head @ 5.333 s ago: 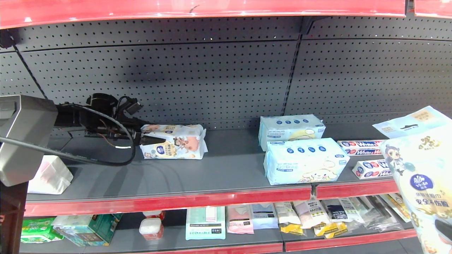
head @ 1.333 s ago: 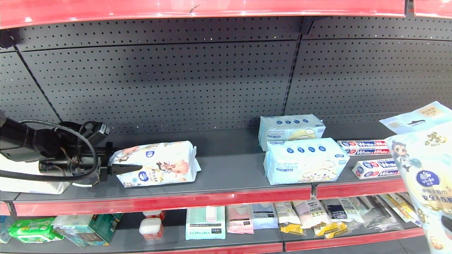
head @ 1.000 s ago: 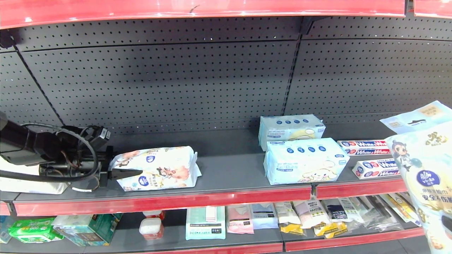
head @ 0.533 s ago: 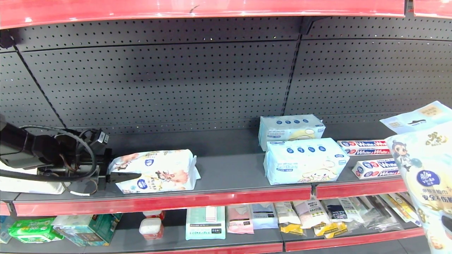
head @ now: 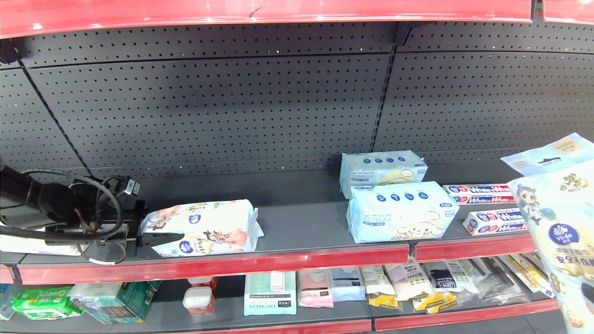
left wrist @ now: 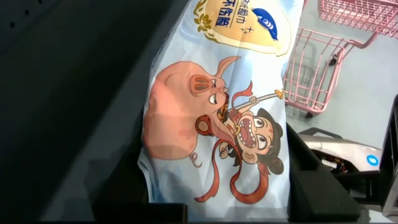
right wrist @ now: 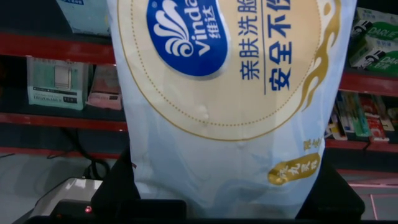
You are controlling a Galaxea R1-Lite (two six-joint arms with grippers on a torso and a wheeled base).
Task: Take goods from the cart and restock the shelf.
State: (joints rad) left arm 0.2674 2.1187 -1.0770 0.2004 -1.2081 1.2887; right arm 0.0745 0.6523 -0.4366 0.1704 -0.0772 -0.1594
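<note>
A tissue pack with cartoon print (head: 204,227) lies on the grey middle shelf (head: 301,222), close to its red front lip at the left. My left gripper (head: 178,229) is shut on the pack's left end, one black finger (head: 160,239) lying across its front. In the left wrist view the same pack (left wrist: 217,124) sits between the two fingers of the left gripper (left wrist: 217,199). A big white and gold pack (head: 557,222) hangs at the far right, in front of the shelf. The right gripper (right wrist: 227,202) is shut on the lower end of that pack (right wrist: 230,93).
Two pale blue tissue packs (head: 399,208) and toothpaste boxes (head: 473,192) lie on the shelf's right half. A white pack (head: 23,243) sits at the far left. Small goods fill the lower shelf (head: 325,287). A pink cart (left wrist: 336,56) stands behind.
The left gripper has drawn the cartoon pack from the back of the shelf towards the left front edge and set it lower. The right pack has barely moved.
</note>
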